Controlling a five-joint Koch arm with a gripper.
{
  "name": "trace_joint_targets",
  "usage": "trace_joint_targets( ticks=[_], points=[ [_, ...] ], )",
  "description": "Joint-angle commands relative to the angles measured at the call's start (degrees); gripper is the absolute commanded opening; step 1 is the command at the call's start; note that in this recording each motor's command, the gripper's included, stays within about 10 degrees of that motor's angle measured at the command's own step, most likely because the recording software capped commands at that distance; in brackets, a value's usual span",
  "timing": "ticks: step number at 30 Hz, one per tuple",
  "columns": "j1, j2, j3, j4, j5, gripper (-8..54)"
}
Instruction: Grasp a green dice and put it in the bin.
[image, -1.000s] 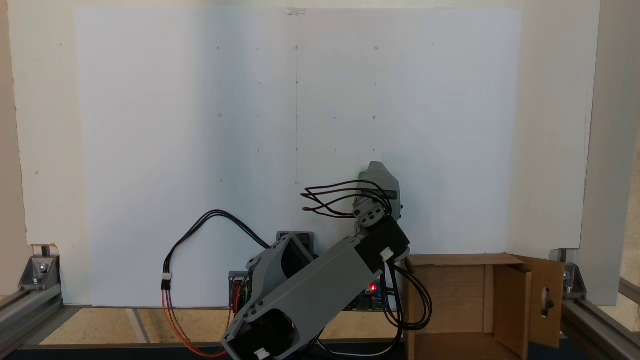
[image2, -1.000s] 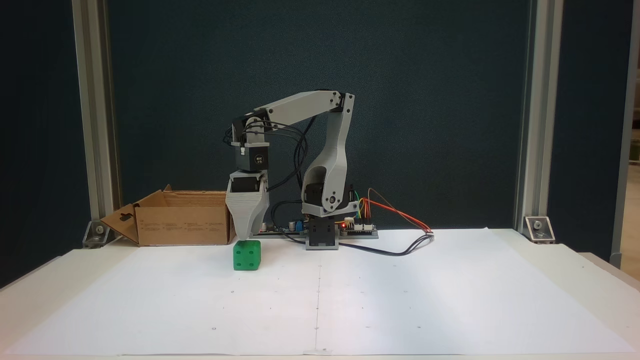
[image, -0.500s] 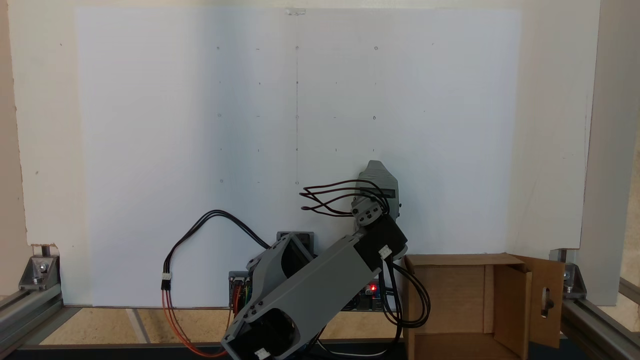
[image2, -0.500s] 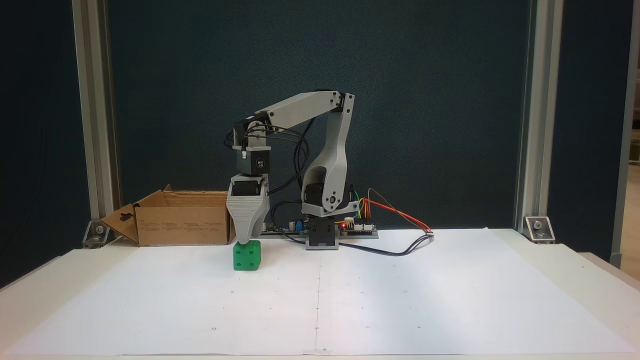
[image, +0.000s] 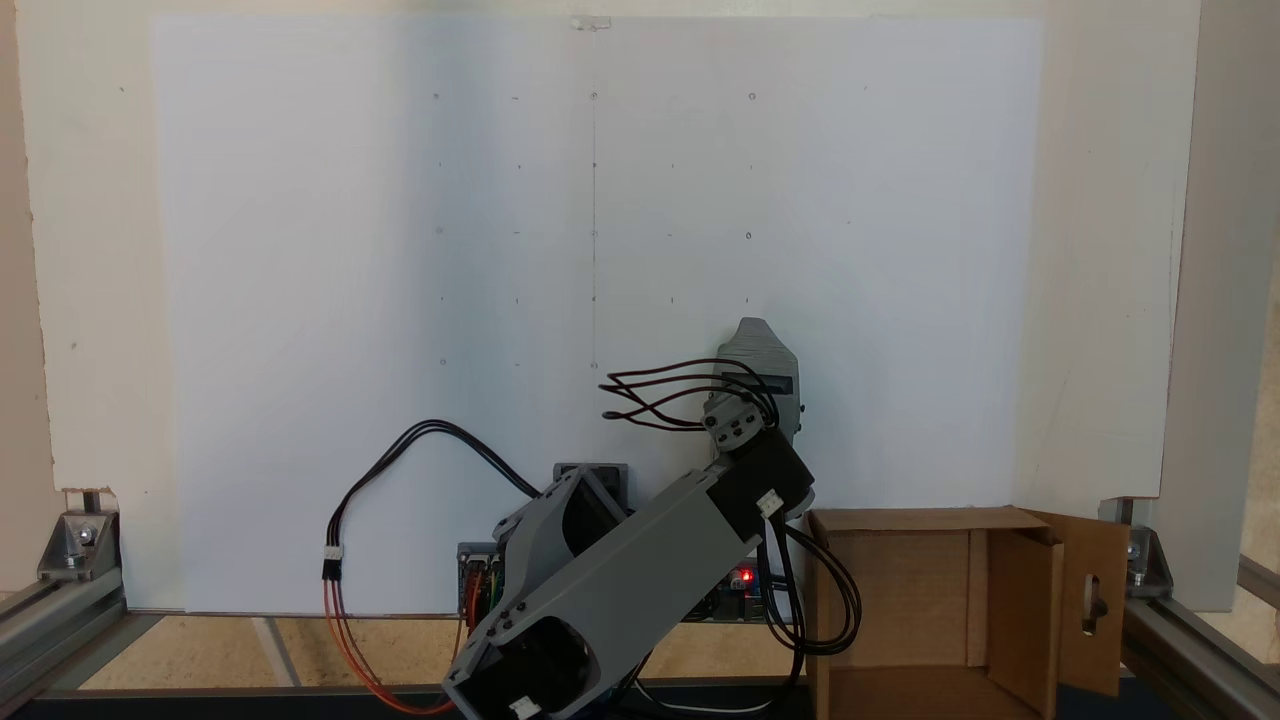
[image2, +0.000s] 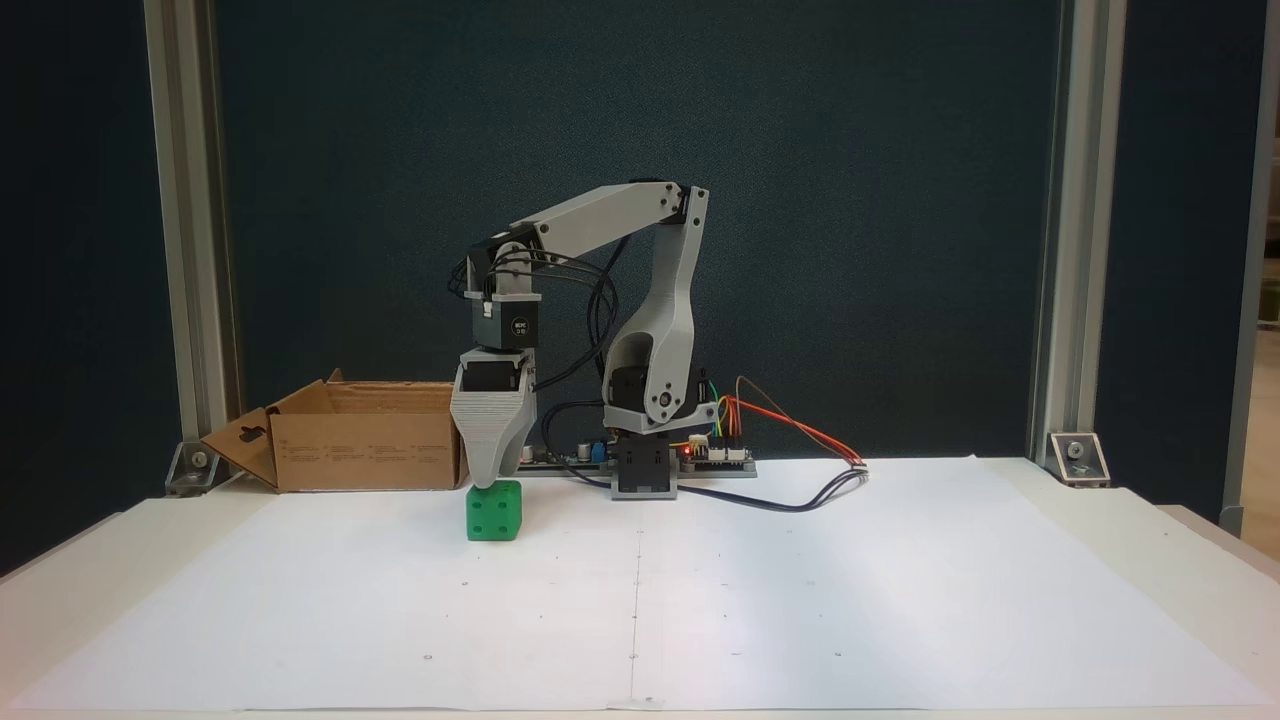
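The green dice (image2: 493, 512) sits on the white paper a little in front of the brown cardboard bin (image2: 360, 450). My gripper (image2: 490, 484) points straight down over the dice, its grey tip level with the dice's top face. Only one grey jaw shows there, so open or shut is unclear. From above, the gripper (image: 757, 350) covers the dice, which is hidden there. The bin (image: 920, 521) stands at the lower right of that view, open side up, with its slotted flap (image: 1093, 602) folded out.
The arm's base and circuit board (image2: 700, 455) stand behind the paper, with cables (image2: 800, 500) trailing onto it. Aluminium frame posts (image2: 190, 250) rise at both sides. The white sheet (image2: 800, 600) stretches wide to the front and right.
The gripper has sunk a little, from just above the dice to its top face. A sliver of green beside the gripper in the view from above is now covered.
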Motion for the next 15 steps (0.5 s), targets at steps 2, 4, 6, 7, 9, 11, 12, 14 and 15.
trace_joint_targets(
  ticks=[2, 4, 6, 7, 9, 11, 12, 14, 15],
  points=[
    [-0.09, -0.09, -1.05, -0.35, 1.85, 44.0],
    [-0.26, -0.79, -1.05, -0.44, 1.85, 44.0],
    [-0.35, -1.41, -1.05, -0.97, 1.85, 44.0],
    [-0.35, -1.85, -1.05, -1.32, 1.85, 44.0],
    [-0.35, -2.37, -0.88, -2.64, 1.85, 43.9],
    [-0.35, -3.52, -0.79, -3.43, 1.85, 43.9],
    [-0.35, -3.78, -0.79, -3.60, 1.85, 43.9],
    [-0.35, -3.96, -0.79, -3.87, 1.85, 43.9],
    [-0.35, -4.57, -0.79, -4.22, 1.85, 43.9]
  ],
)
